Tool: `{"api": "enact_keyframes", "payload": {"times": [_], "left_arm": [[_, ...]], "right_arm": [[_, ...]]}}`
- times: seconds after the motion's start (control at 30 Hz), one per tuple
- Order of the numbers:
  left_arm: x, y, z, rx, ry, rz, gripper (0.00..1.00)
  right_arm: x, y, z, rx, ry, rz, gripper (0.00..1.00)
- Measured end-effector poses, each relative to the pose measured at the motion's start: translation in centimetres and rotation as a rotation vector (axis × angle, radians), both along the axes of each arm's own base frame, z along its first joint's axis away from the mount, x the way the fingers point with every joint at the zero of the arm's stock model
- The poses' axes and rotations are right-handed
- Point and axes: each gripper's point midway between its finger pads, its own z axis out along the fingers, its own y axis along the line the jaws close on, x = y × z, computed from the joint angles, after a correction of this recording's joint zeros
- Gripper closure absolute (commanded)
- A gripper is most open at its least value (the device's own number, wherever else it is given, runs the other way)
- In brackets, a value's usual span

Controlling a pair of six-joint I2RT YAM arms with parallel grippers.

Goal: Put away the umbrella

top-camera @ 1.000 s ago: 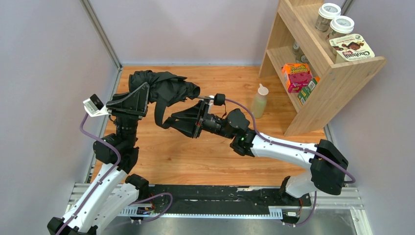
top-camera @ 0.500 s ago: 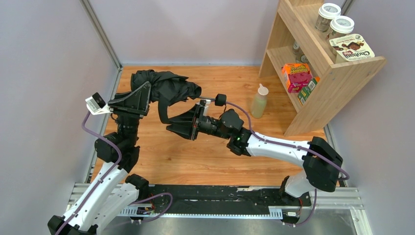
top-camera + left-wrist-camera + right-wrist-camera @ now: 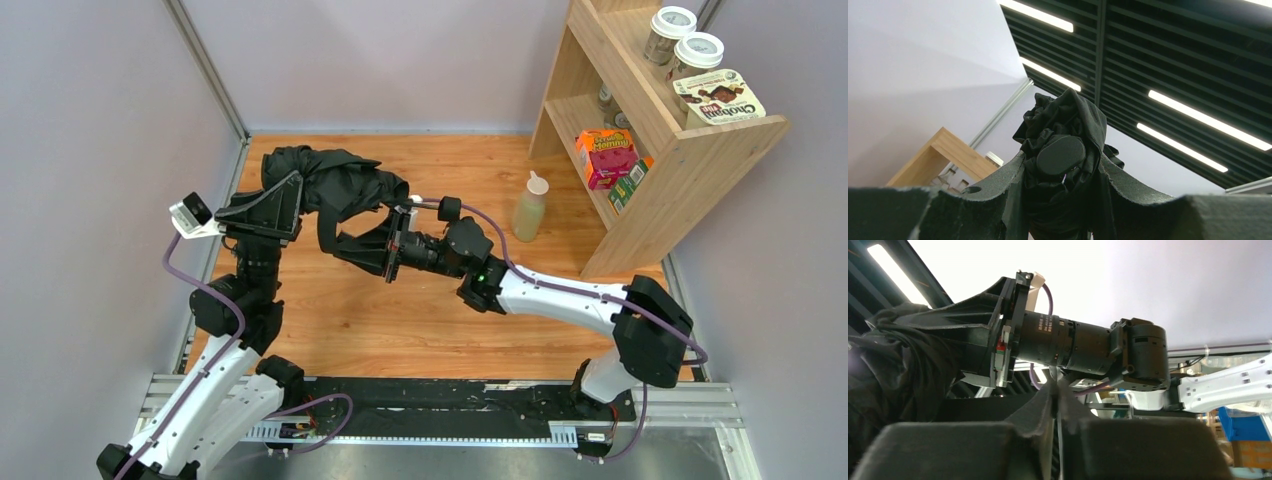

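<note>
The black umbrella (image 3: 340,180) is held off the wooden table at the back left, its canopy bunched up. My left gripper (image 3: 298,190) is shut on the canopy. In the left wrist view the fabric (image 3: 1063,115) and an oval black piece (image 3: 1060,155) sit between my fingers (image 3: 998,185). A black strap (image 3: 321,232) hangs from the umbrella in a loop. My right gripper (image 3: 338,250) is at the loop's lower end, pointing left. In the right wrist view its jaws (image 3: 1055,390) are pressed together on a thin strip, and the umbrella fabric (image 3: 893,365) shows at left.
A wooden shelf unit (image 3: 690,140) stands at the back right with jars (image 3: 683,35) on top and boxes (image 3: 607,155) inside. A pale squeeze bottle (image 3: 530,207) stands on the table beside it. Grey walls close the left and back.
My right gripper has moved left and slightly toward the umbrella, and the strap loop hangs about as slack as before. The left gripper has stayed nearly in place with the canopy.
</note>
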Motion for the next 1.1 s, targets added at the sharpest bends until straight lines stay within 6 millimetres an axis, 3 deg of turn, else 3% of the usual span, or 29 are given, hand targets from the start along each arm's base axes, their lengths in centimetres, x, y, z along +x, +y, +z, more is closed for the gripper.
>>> {"api": "enact_keyframes", "payload": {"times": [0.2, 0.37, 0.47, 0.53, 0.73, 1.1], "left_arm": [[-0.1, -0.1, -0.5, -0.011, 0.047, -0.04, 1.0], [1.1, -0.8, -3.5, 0.061, 0.321, -0.084, 1.0], [1.2, -0.8, -6.0, 0.126, 0.534, -0.09, 1.0], [1.1, -0.8, -8.3, 0.161, 0.658, -0.095, 1.0], [1.0, -1.5, -17.8, 0.26, 1.026, -0.129, 1.0], [-0.7, -0.6, -23.5, 0.263, 1.216, -0.128, 1.0]], "right_arm": [[2.1, 0.0, 0.5, 0.046, -0.034, -0.022, 1.0], [7.9, -3.8, -0.2, 0.111, -0.212, -0.195, 1.0], [9.8, -6.0, -1.1, 0.113, -0.343, -0.291, 1.0], [9.5, -6.4, -1.0, 0.13, -0.438, -0.314, 1.0], [7.7, -6.2, -1.9, 0.121, -0.608, -0.292, 1.0], [5.2, -5.5, -5.5, 0.043, -0.707, -0.189, 1.0]]}}
